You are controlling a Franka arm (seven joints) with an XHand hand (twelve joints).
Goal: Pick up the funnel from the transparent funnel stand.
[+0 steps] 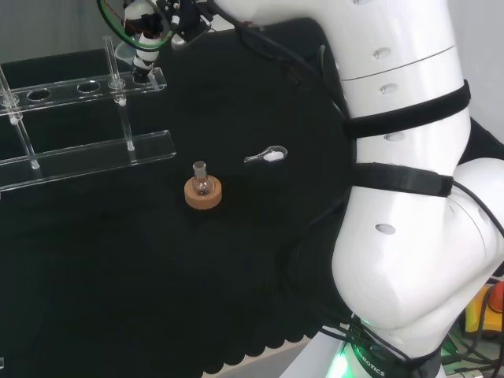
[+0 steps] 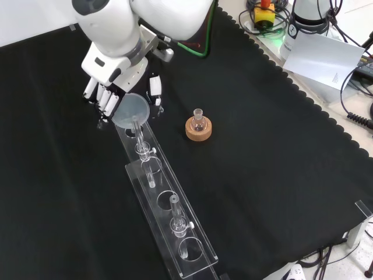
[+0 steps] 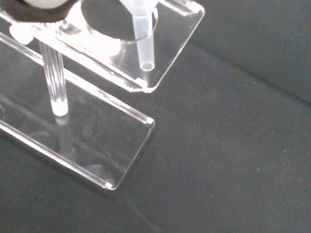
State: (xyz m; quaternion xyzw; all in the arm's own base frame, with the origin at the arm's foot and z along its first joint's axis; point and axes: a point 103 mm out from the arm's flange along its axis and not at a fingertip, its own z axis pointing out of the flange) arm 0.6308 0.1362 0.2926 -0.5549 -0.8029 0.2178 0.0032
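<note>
Taking the front view from left to right, the robot hand (image 2: 111,96) sits at the near-top left, its fingers (image 2: 105,100) reaching down along the left side of the funnel (image 2: 129,109), with the thumb on the funnel's right; the digits flank the cone, but whether they already touch it I cannot tell, and they look relaxed, not curled round it. The funnel rests in the end hole of the transparent funnel stand (image 2: 175,233), its stem (image 3: 144,41) passing down through the upper plate, as the wrist view shows plainly. The stand runs away toward the lower right of the front view, with other empty holes along it. Further right on the desk (image 2: 280,175) stands a small flask (image 2: 198,119) on a cork ring (image 2: 198,129), well apart from the stand. The funnel looks light, thin-walled, smooth and probably slippery, and likely to crack or tip if squeezed at the rim edge. A hold across the cone just under the rim, then a straight lift, would probably clear the stem from the hole without dragging the stand.
</note>
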